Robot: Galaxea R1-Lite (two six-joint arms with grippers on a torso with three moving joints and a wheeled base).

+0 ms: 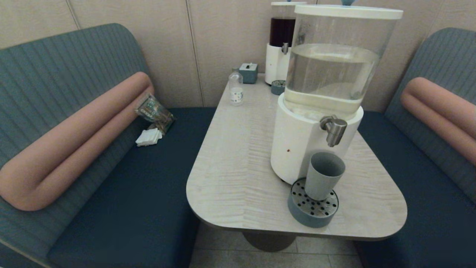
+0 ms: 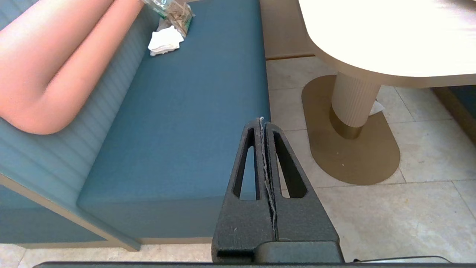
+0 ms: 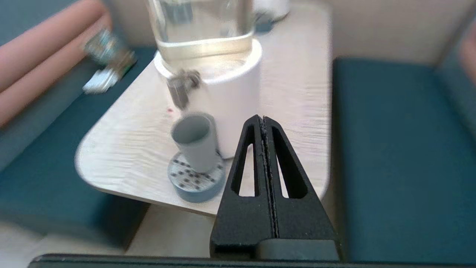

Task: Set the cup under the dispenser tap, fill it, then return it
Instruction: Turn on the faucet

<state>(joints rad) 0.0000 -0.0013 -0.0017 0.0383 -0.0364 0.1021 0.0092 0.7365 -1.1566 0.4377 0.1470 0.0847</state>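
The grey-blue cup [image 1: 322,175] stands upright on the round perforated drip tray [image 1: 313,207], directly below the brushed-steel dispenser tap [image 1: 334,129] of the large clear-tank dispenser [image 1: 327,78]. In the right wrist view the cup [image 3: 195,141] and the tap [image 3: 181,87] lie ahead of my right gripper [image 3: 263,118], which is shut and empty, off the table's near edge, apart from the cup. My left gripper [image 2: 262,121] is shut on nothing, held up in front of the left bench, away from the table. Neither gripper shows in the head view.
A small clear bottle [image 1: 235,88], a teal box [image 1: 248,72] and the narrower dark-liquid dispenser [image 1: 282,41] with its own small tray [image 1: 277,87] stand at the table's far end. Padded benches [image 1: 111,178] flank the table [image 1: 230,163]. A packet and napkins [image 1: 153,119] lie on the left bench.
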